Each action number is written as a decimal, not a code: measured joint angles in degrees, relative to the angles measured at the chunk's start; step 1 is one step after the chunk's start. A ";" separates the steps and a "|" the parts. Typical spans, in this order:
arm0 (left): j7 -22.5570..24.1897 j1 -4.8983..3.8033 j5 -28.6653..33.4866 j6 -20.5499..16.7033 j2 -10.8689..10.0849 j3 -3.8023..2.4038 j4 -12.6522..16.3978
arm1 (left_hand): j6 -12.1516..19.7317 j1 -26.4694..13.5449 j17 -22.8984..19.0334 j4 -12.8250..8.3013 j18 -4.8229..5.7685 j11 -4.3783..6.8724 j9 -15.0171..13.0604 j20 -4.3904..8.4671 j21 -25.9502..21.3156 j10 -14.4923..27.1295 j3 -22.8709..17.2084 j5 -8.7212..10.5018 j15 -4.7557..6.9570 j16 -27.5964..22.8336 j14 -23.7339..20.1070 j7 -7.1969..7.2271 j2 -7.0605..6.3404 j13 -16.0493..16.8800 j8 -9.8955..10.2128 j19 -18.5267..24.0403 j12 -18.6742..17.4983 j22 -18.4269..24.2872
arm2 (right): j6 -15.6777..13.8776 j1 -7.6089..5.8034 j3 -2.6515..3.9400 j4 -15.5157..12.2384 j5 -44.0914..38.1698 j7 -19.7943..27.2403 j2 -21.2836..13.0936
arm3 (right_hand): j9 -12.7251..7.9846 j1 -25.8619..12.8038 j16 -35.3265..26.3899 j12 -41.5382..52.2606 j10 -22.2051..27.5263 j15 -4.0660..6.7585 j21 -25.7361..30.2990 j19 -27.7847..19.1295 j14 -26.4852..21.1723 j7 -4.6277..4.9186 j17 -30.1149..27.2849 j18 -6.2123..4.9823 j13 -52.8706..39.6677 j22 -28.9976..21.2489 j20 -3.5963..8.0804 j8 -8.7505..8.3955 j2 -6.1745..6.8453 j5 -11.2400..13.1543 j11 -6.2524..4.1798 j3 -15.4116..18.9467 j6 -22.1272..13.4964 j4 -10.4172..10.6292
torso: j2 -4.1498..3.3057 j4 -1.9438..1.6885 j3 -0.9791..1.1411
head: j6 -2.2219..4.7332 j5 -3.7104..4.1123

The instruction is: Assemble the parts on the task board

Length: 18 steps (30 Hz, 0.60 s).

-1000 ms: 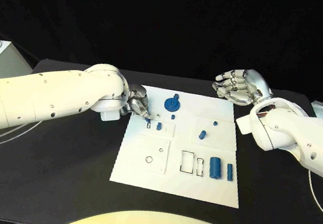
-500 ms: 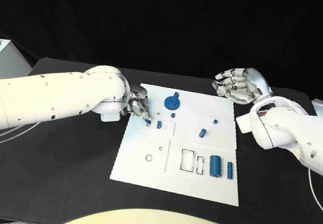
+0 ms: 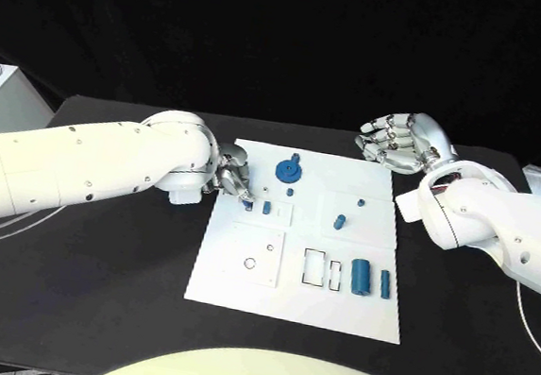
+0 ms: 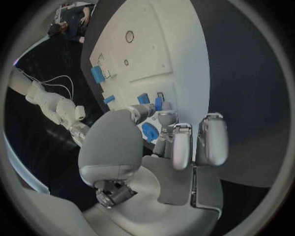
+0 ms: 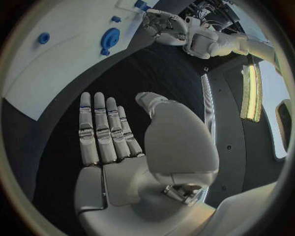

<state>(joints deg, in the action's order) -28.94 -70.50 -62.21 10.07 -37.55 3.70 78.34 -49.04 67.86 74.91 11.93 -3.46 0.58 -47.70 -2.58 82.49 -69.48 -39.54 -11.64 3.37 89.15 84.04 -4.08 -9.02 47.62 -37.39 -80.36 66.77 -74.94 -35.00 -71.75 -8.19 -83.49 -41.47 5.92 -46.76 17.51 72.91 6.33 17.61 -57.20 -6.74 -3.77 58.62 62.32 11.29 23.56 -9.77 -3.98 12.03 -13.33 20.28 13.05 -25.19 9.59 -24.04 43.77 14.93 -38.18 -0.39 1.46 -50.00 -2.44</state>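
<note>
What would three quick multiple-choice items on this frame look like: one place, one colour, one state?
1. Where is the left hand?
A. at the task board's left edge, by a small blue part
B. off the table
C. on the board's near edge

2. What colour is the round part?
A. grey
B. blue
C. red

3. How is the right hand?
A. holding a blue part
B. pressing on the board
C. held flat, nothing in it

Key: 1 A, fingertips meet the board's left side; 2 B, it is blue on white; 3 C, the right wrist view shows a bare palm over the table.
</note>
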 measured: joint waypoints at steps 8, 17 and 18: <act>-0.18 0.23 -0.11 0.04 0.01 0.07 0.11 | -0.04 0.00 0.00 0.00 0.00 0.02 0.00 0.00 0.00 -0.16 0.00 -0.17 0.00 0.00 0.00 0.03 0.00 -0.01 0.14 0.00 -0.01 0.01 | 0.05 0.03 0.00 0.01 0.01 0.00 0.00 | 0.00 0.00 0.00 0.00 0.00 -0.03 0.00 0.00 -0.03 0.00 -0.06 0.00 0.02 -0.08 0.00 0.00 0.00 0.00 0.00 0.00 0.00 0.00 | -0.01 -0.01 -0.01 | -0.01 -0.01; -0.33 0.37 -0.17 0.05 0.02 0.12 0.18 | -0.04 0.00 0.00 0.00 0.00 0.02 0.00 -0.21 0.00 -0.16 0.00 -0.18 0.00 0.00 0.00 0.03 -0.01 -0.01 0.09 -0.21 -0.03 0.01 | 0.10 0.08 0.00 0.02 0.01 0.00 0.01 | 0.00 0.00 0.00 0.00 0.00 -0.21 0.00 0.00 -0.21 0.00 -0.12 0.00 0.06 -0.15 0.00 0.00 0.00 0.00 0.00 0.00 0.00 0.00 | -0.01 -0.01 0.01 | -0.01 0.03; -0.36 0.38 -0.17 0.05 0.02 0.12 0.19 | -0.04 0.00 0.00 -0.01 0.00 0.02 0.00 -0.21 0.00 -0.15 0.00 -0.18 0.00 0.00 0.00 0.03 -0.01 -0.01 -0.02 -0.21 -0.03 0.01 | 0.11 0.08 0.00 0.03 0.01 0.00 0.01 | 0.00 0.00 0.00 0.00 0.00 -0.21 0.00 0.00 -0.21 0.00 -0.12 0.00 0.06 -0.15 0.00 0.00 0.00 0.00 0.00 0.00 0.00 0.00 | -0.01 -0.01 0.01 | -0.01 0.04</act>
<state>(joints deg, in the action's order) -29.30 -70.12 -62.38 10.12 -37.53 3.82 78.53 -49.08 67.86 74.91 11.93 -3.46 0.60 -47.70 -2.79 82.48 -69.64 -39.54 -11.82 3.37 89.15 84.04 -4.05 -9.02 47.61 -37.41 -80.57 66.74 -74.93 -34.90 -71.67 -8.19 -83.46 -41.46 5.92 -46.75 17.51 72.91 6.33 17.61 -57.20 -6.95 -3.77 58.62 62.11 11.29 23.43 -9.76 -3.92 11.88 -13.33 20.28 13.05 -25.19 9.59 -24.04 43.77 14.93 -38.19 -0.40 1.47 -50.02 -2.40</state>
